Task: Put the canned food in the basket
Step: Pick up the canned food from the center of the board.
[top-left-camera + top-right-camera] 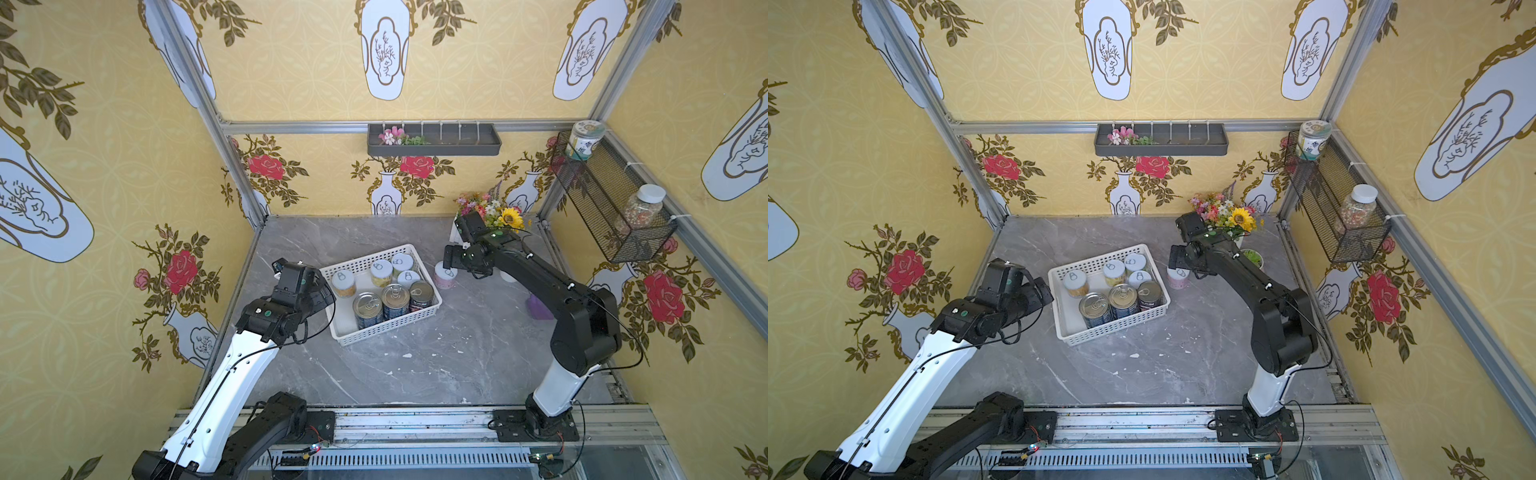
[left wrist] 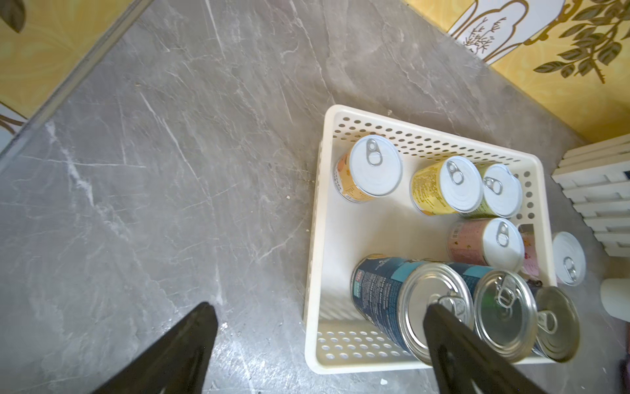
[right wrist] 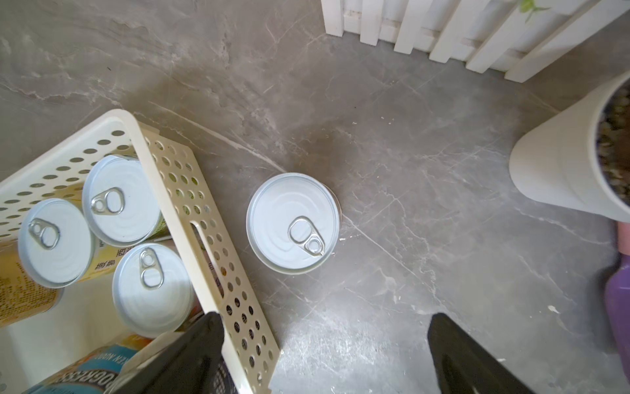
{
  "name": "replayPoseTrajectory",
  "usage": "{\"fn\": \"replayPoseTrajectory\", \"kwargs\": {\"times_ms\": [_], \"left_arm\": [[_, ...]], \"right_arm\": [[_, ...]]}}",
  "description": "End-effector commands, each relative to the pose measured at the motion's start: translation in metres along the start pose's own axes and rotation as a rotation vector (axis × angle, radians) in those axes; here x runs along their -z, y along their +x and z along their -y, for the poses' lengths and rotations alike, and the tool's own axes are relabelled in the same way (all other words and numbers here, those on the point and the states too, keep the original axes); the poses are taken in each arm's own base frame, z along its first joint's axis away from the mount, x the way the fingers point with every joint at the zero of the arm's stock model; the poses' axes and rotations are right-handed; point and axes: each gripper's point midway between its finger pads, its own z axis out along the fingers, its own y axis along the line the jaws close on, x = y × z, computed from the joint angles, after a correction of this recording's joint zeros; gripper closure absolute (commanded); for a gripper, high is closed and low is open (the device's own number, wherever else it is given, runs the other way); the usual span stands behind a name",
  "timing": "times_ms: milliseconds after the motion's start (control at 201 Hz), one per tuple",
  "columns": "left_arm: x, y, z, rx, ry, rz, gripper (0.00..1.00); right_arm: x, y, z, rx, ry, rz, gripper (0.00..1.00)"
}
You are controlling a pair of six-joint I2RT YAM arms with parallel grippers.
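Seven cans stand in the basket [image 1: 386, 331]. The last can [image 3: 293, 223], pink-labelled, stands upright on the desk [image 1: 457, 357] just beside the basket's wall, long axis vertical, pull-tab lid up. Expect a rigid, smooth, probably weighty tin. Grip it across the round side wall, below the lid rim. The right claw [image 3: 325, 319] hangs open and empty near it. The left claw [image 2: 320, 307] is open and empty.

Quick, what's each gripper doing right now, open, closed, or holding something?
Left gripper: open, holding nothing.
Right gripper: open, holding nothing.
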Motion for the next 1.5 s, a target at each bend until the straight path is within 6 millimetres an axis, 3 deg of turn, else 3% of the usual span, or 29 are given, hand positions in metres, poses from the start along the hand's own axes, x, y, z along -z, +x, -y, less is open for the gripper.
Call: {"fn": "replayPoseTrajectory", "kwargs": {"times_ms": [0, 259, 771, 1120, 1294, 1498], "left_arm": [[0.006, -0.005, -0.011, 0.022, -0.039, 0.041, 0.0], [0.017, -0.01, -0.008, 0.038, 0.015, 0.084, 0.0], [0.018, -0.01, -0.009, 0.038, 0.017, 0.089, 0.0], [0.016, -0.009, -0.008, 0.03, 0.012, 0.078, 0.0], [0.017, -0.01, -0.008, 0.033, 0.013, 0.083, 0.0], [0.017, -0.01, -0.009, 0.033, 0.012, 0.084, 0.0]], "right_arm": [[-0.015, 0.002, -0.006, -0.005, -0.004, -0.055, 0.03], [-0.048, 0.0, -0.01, 0.014, 0.039, -0.125, 0.03], [-0.086, 0.002, -0.022, 0.039, 0.019, -0.175, 0.03], [-0.095, 0.005, -0.023, 0.05, 0.038, -0.199, 0.0], [-0.096, 0.009, -0.021, 0.066, 0.046, -0.215, 0.2], [-0.088, 0.007, -0.018, 0.071, 0.058, -0.213, 0.22]]}}
